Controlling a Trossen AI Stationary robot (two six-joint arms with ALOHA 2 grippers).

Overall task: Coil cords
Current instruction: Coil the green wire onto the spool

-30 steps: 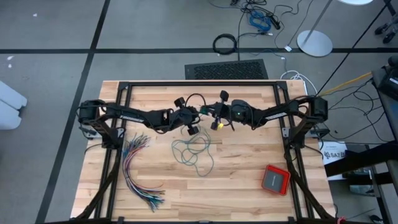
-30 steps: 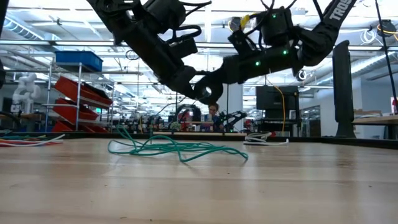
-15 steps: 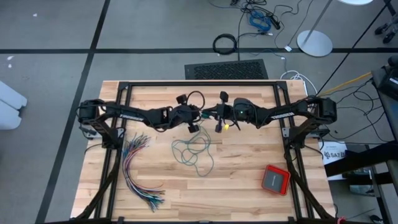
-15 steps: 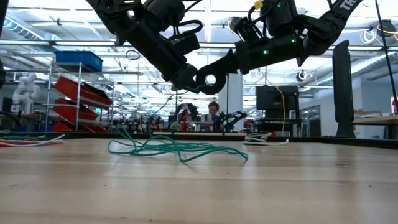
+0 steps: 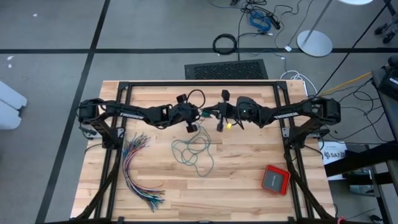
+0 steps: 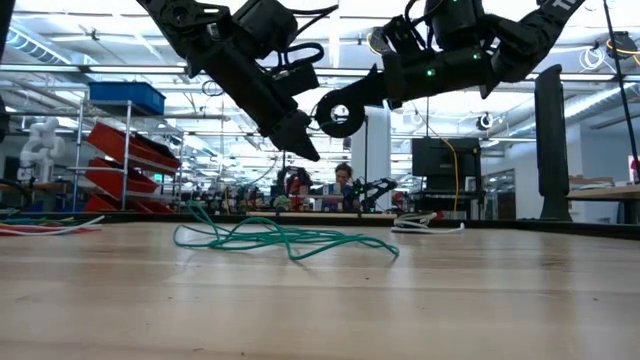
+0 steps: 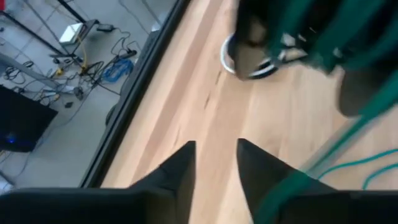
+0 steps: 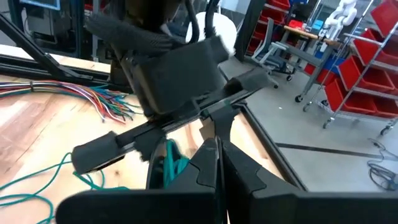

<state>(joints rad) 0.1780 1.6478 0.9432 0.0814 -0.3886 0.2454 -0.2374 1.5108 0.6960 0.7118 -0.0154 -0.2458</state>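
The teal cord (image 5: 191, 152) lies in a loose tangle on the table's middle (image 6: 280, 238). One strand (image 7: 348, 134) rises from it past my left gripper (image 5: 199, 116) toward my right gripper (image 5: 213, 114). Both grippers hover tip to tip above the table's far half. My left gripper (image 7: 214, 158) is open with nothing between its fingers. My right gripper (image 8: 217, 155) is shut, with a teal bunch (image 8: 169, 163) right beside its fingers. A small black-and-white ring, the black cord (image 7: 231, 64), lies on the table beyond and is partly hidden by the right gripper. My left gripper: a teal strand (image 7: 292, 186) runs along the outer side of one finger; I cannot tell whether it touches. My right gripper is shut on the teal cord, with the bunch (image 8: 169, 163) showing beside its fingers. The fingers hide the pinch. They lie nearly level, pointing at the table's left, well clear of the table.
A fanned bundle of many-coloured wires (image 5: 138, 169) lies at the table's left. A red box (image 5: 275, 179) sits near the right front corner. The black frame rails (image 5: 199, 83) run around the table. A thick black cable ring (image 5: 225, 43) lies on the floor beyond.
My right gripper has risen and tipped closer to level. It now stands above and clear of my left gripper's tip, where the two met before. The teal tangle on the table has stayed where it was.
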